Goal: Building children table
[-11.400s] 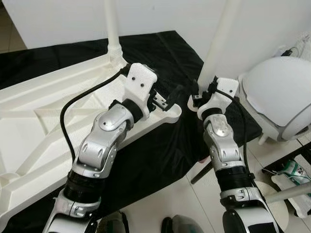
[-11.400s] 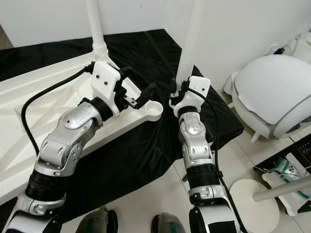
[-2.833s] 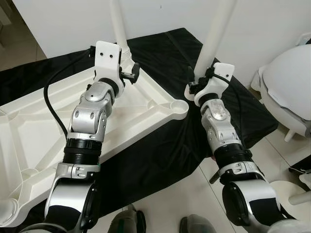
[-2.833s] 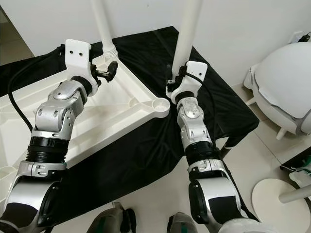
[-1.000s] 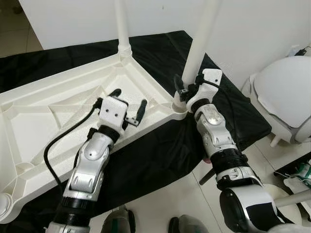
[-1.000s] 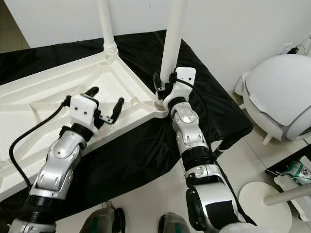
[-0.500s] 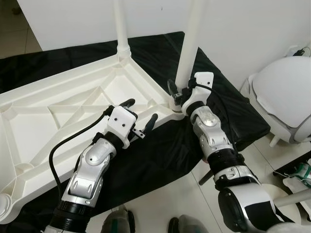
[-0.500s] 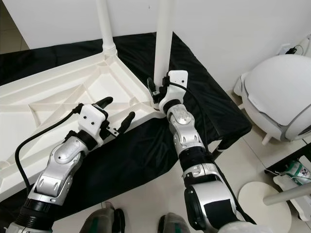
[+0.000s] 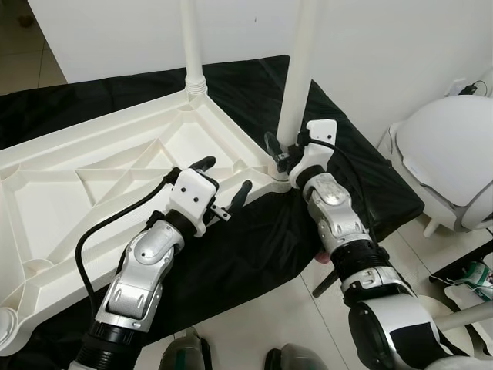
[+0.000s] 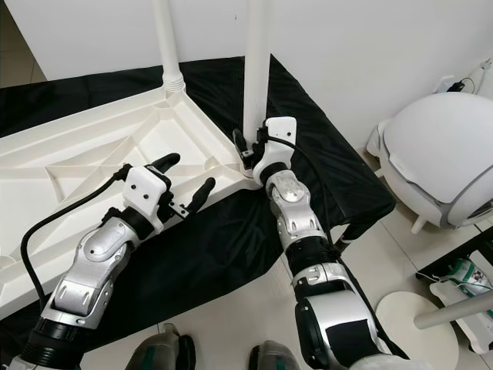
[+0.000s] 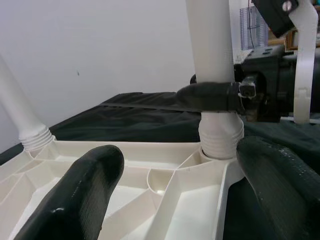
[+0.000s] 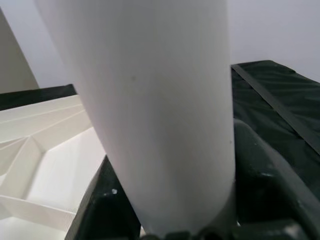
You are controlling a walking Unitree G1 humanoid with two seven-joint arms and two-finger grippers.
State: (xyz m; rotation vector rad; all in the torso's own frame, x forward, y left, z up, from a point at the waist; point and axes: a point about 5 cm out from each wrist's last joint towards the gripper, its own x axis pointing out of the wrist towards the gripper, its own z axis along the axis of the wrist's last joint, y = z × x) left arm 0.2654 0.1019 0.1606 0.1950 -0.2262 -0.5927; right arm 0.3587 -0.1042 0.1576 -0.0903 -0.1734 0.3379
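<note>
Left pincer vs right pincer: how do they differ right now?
The left pincer is open and holds nothing, poised over the upturned tabletop's edge. The right pincer is shut on the near table leg just above its corner socket. Both have black fingers on silver arms.

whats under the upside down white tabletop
A black cloth lies under the tabletop, showing around its edges. Whatever the cloth covers directly beneath is hidden.

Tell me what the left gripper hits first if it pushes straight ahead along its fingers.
Probably the table leg that the right gripper grips at the tabletop's corner socket; the open left gripper points at it, though depth is unclear.
</note>
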